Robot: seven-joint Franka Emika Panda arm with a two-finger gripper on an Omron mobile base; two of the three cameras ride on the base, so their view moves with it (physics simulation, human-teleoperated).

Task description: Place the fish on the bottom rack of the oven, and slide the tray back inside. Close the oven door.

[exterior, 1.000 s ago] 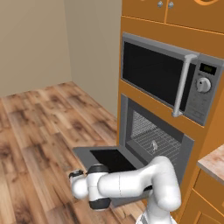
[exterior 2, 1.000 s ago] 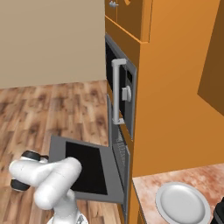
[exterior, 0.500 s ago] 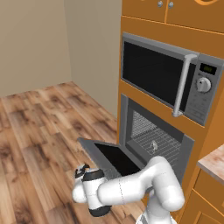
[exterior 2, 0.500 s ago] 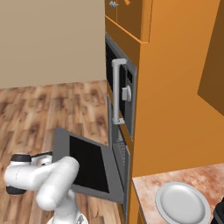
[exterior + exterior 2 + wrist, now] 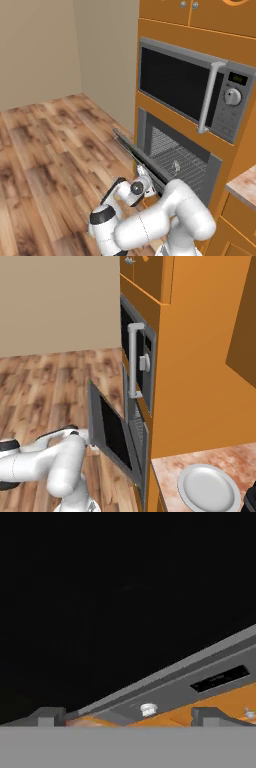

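The oven door [image 5: 136,154] stands steeply tilted, roughly halfway up, with its black pane [image 5: 114,432] facing the floor side. My gripper [image 5: 144,176] is open and holds nothing; it sits against the door's outer face from below, also seen as the gripper [image 5: 91,445] at the door's lower part. In the hand view the black pane [image 5: 125,602] is very close, with the door's grey rim [image 5: 200,662] slanting across and the gripper [image 5: 127,719] at the bottom. The fish [image 5: 176,166] lies on the bottom rack [image 5: 187,159], pushed inside the oven [image 5: 214,172].
A grey microwave [image 5: 186,90] with a long vertical handle sits just above the oven. A round white plate [image 5: 209,487] rests on the counter at the right. Wooden floor [image 5: 45,150] spreads out to the left of the arm.
The oven door has swung up from nearly flat to steeply tilted. The arm and hand have risen with it, staying against the door's outer face.
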